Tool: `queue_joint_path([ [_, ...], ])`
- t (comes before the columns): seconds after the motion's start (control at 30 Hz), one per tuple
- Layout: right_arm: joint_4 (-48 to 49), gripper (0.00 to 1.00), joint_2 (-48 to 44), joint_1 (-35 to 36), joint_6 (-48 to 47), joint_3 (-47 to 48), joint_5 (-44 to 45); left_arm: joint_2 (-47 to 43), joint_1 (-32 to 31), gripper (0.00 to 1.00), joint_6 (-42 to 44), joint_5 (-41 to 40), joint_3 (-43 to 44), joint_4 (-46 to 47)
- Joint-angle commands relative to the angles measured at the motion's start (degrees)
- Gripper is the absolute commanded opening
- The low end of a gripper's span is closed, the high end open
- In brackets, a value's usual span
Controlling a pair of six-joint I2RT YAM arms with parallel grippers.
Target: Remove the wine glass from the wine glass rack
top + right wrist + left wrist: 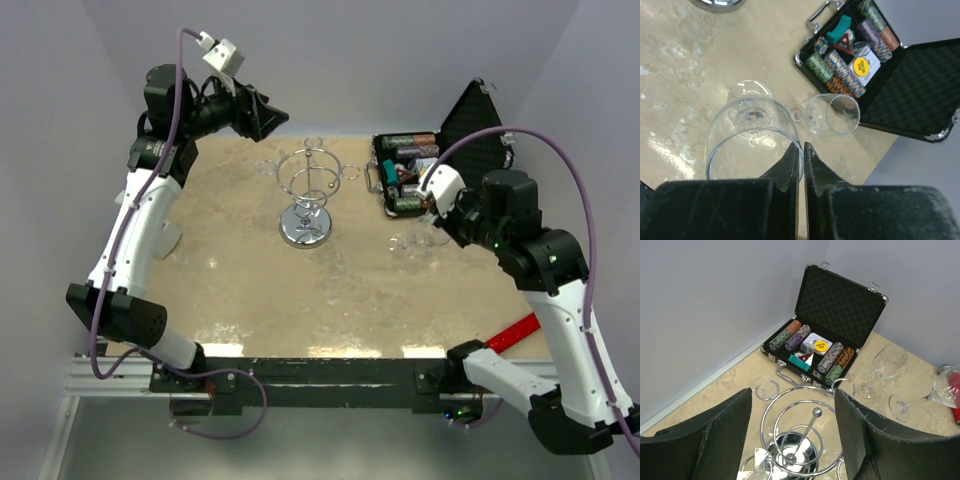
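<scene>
A: Right wrist first. Where, and held how?

B: Look at the wine glass [752,135]: pinched at its rim wall by the right gripper [802,150], fingers pressed all but together on the thin glass. Well apart from the wine glass rack [715,4], with only the edge of its base at the top of the view. Well above the table [685,75], just beside a second glass [832,115], near the open case [912,95] of chips.

A: Pointing which way?

B: Mouth toward the wrist, foot seen through the bowl. So, long axis running away from the gripper, down toward the tabletop.

A: Left wrist?

B: Left gripper [792,392] spread wide and empty, hanging above the rack. At far right, the wine glass [940,387] again, leaning: foot low and to the left, stem slanting up to the bowl. Second glass [886,362] upright near it. Foot on the table or just off it? Well off it.

A: From the top?

B: Hardly readable there. Only faint clear outlines right of the rack [306,200], well apart from it, in front of the case.

A: Handling?

B: Probably light, stiff, slick and brittle. Likely weakest at the rim, so no hard squeeze. Better taken at the stem just under the bowl. Worth guarding against a knock on the neighbour.
</scene>
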Motion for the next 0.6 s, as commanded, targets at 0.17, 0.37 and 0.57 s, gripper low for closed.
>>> queue_joint_path([
  [0.17,2.2,0.00,-0.3,-0.3,-4.8,-9.5,3.4,-2.4,0.4,0.72,1.5,-0.9,-0.1,1.3],
  [0.37,2.1,0.00,-0.6,-0.3,-2.5,-12.7,5.9,-2.2,0.4,0.72,1.4,-1.1,-0.9,1.6],
  [0.57,2.1,0.00,1.2,-0.8,-1.2,-15.9,6.5,-2.1,0.4,0.72,1.2,-0.8,-1.8,1.5],
])
